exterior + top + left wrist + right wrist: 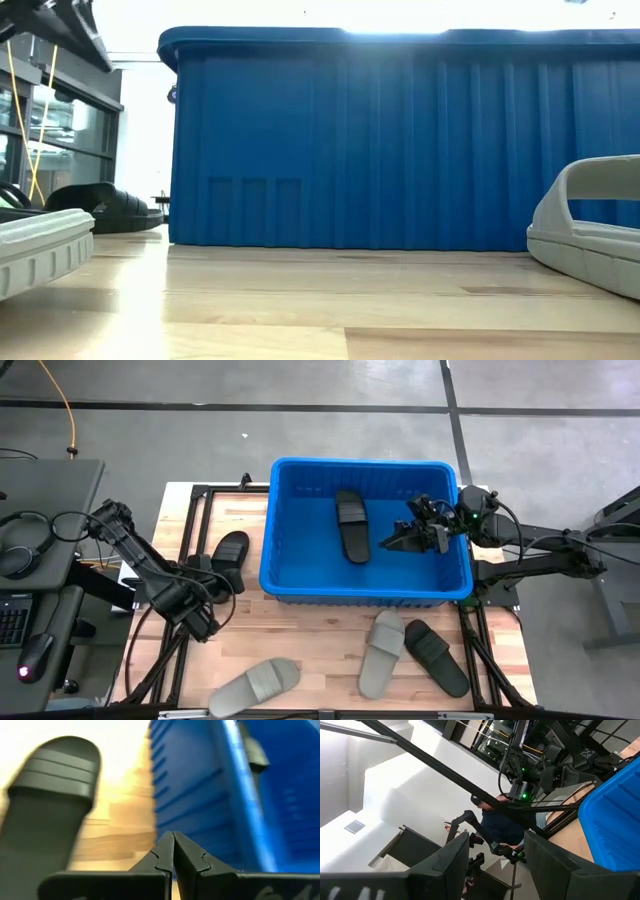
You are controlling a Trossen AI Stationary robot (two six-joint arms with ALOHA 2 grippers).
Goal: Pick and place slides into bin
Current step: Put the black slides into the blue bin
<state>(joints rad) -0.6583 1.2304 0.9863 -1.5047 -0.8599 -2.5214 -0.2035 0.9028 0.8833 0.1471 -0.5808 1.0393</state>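
The blue bin [365, 585] stands in the middle of the table, with one black slide [352, 525] lying flat on its floor. Another black slide [230, 550] lies on the table just left of the bin and also shows in the left wrist view [45, 795]. My left gripper [173, 854] is shut and empty, close to that slide and the bin's left wall [190, 790]. My right gripper [495, 865] is open and empty. It is tipped upward over the right part of the bin [400, 540].
Near the table's front edge lie a grey slide [255, 687], another grey slide [383, 652] and a black slide [436, 656]. The low view shows the bin's wall [400, 140] between the grey slides [40, 250] [590, 235]. A person [500, 827] stands beyond the table.
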